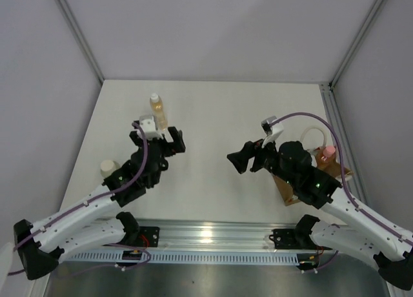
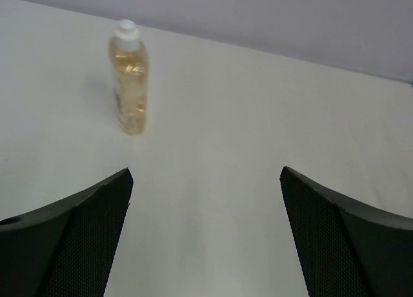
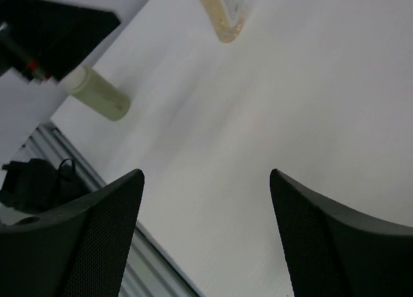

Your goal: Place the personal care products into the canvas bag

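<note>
Overhead view of a plain white counter (image 1: 213,116) inside a booth of pale grey wall panels (image 1: 213,26) with metal corner posts. An aluminium rail (image 1: 213,235) runs along the near edge, where two white-and-black arms are bolted. A slim amber bottle (image 1: 157,113) with a white cap stands upright at about 11 o'clock on the counter, just beyond the left pincer (image 2: 206,177), whose jaws are spread wide and empty. In the wrist view the bottle lies ahead of them, toward 11 o'clock. It looks light, smooth and tall for its narrow base, so a nudge would likely tip it; the safest hold is across the body at mid-height, below the cap. A squat pale-green cylinder (image 1: 108,167) stands at 9 o'clock near the left edge, beside the left arm. It looks stiff and steady, and is best taken across its round wall. The tan canvas bag (image 1: 282,190) sits at 3 o'clock by the right edge, largely hidden under the right arm; being soft cloth, its mouth may sag. A pink cap (image 1: 329,152) shows there, apparently inside the bag, though the arm blocks a sure view. The right pincer (image 3: 206,177) hovers over the counter's centre, jaws apart, holding nothing. The matte surface looks flat, offering modest grip.
</note>
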